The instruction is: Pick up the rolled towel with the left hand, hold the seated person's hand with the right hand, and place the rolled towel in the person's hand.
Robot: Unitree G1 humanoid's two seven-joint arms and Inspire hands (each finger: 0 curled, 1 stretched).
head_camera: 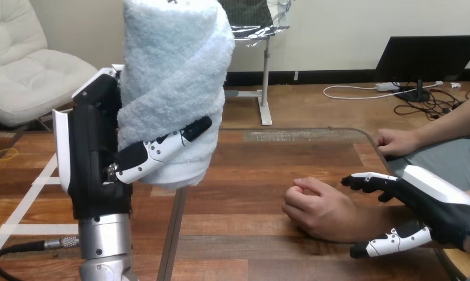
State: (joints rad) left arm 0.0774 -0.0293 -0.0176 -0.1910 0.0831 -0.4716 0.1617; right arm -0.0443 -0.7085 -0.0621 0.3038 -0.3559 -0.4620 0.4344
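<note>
Head view progress:
1. Left hand [95, 158] is gripping the rolled towel [174, 88], holding it upright above the table [250, 222]: pickup is looking done.
2. Right hand [438, 205] is sitting at the wrist of the person's hand [320, 208]; whether it is gripping, I cannot tell.
3. That hand is lying curled, well apart from the towel: placing is still waiting.

The left hand [95, 158], well left of the person's hand [320, 211], is standing upright, gripping the rolled towel [174, 88]; the right hand [438, 205] is straddling that wrist, fingers [370, 180] relaxed.
</note>
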